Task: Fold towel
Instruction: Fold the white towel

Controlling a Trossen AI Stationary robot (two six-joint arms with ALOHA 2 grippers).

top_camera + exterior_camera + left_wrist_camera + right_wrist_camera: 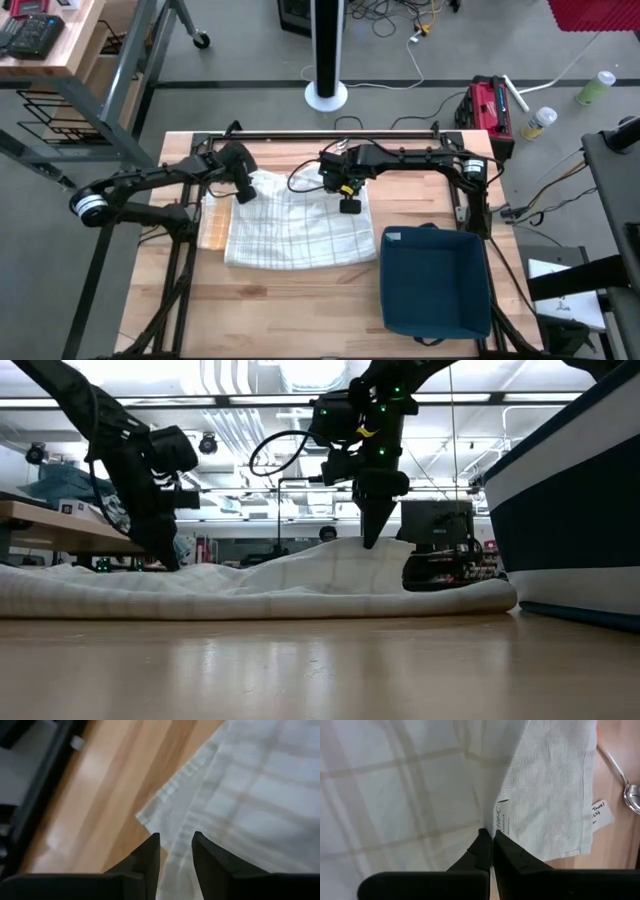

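The white towel (292, 228) with faint grid lines lies spread on the wooden table, one flap folded over so its waffle side (550, 790) shows. My left gripper (174, 845) is at the towel's far left corner (144, 816), open and slanting down, with the hem running between its fingers. My right gripper (492, 839) is shut and points down over the towel's far right part, its tips at a crease beside a small printed tag (501, 820). In the low view the right gripper (368, 538) ends level with the towel's highest ridge. My left gripper has its open fingers (150, 852) on either side of the towel's hem strip (175, 827), a little in from the corner. It comes slanting down from the table's left. The cloth rises off the table in a ridge farther right; I cannot tell whether the fingers touch it. My right gripper's shut tips stand at the crease (496, 810) from above; I cannot tell whether they touch the cloth or have any of it between them.
A dark blue bin (435, 282) stands at the near right, close to the towel's right edge. A metal spoon (625, 785) and a taped label (598, 813) lie on the table beyond the towel's far edge. Bare wood (290, 310) lies in front of the towel.
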